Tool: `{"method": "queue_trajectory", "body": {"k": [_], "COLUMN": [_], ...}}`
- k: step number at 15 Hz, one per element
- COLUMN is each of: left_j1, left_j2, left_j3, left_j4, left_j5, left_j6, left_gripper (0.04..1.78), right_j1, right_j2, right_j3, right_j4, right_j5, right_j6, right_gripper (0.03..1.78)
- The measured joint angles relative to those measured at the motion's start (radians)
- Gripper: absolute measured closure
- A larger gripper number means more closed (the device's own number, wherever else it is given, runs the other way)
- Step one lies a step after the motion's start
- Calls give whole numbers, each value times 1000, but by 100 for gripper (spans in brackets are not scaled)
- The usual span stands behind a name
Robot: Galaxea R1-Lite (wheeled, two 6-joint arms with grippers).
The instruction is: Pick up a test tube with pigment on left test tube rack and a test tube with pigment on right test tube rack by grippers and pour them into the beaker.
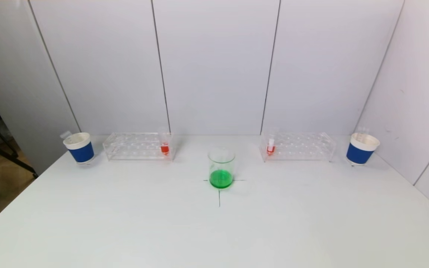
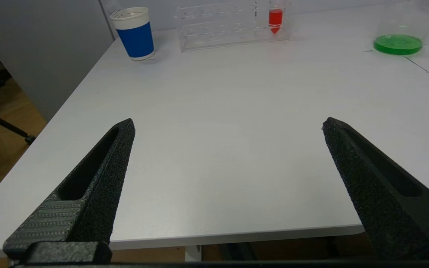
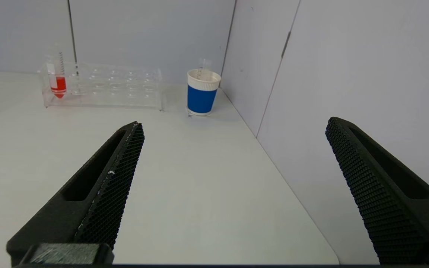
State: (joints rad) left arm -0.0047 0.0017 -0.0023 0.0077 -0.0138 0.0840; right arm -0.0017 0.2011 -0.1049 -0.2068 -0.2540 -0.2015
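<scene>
Green beaker (image 1: 221, 168) liquid, red tubes (image 1: 165, 146), seemingly clear racks (image 1: 137, 146)

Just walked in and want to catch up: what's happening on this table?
Nothing is being handled yet. The left gripper and right gripper hang open over the near table edge. A red-filled tube stands in the left rack, another in the right rack. The beaker between them holds green liquid.

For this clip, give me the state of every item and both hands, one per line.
Left hand: open, empty, over the table's near edge.
Right hand: open, empty.
Left rack tube: upright in left rack, red pigment inside.
Right rack tube: upright in right rack, red pigment inside.
Beaker: upright, green liquid at bottom.
Left cup: upright.
Right cup: upright.
</scene>
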Motion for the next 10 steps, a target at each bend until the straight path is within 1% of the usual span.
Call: {"method": "queue_trajectory", "body": {"k": [3,5,6,7,9,10], "left_j1": [0,0,0,0,0,0], "left_j2": [0,0,0,0,0,0], "left_j3": [0,0,0,0,0,0], "left_j4": [0,0,0,0,0,0], "left_j5": [0,0,0,0,0,0], "left_j6": [0,0,0,0,0,0], "left_gripper": [6,6,6,6,6,6], "right_j1": [0,1,2,2,3,3], "right_j2": [-80,-145,-166,-179,-195,-198], "right_j3": [45,79,92,98,103,104], "right_j4": [11,27,31,34,65,91], "right_j5": [12,40,62,95,180,214], "right_j6": [-4,6,36,78,142,156], "right_gripper": [4,4,4,4,4,4]}}
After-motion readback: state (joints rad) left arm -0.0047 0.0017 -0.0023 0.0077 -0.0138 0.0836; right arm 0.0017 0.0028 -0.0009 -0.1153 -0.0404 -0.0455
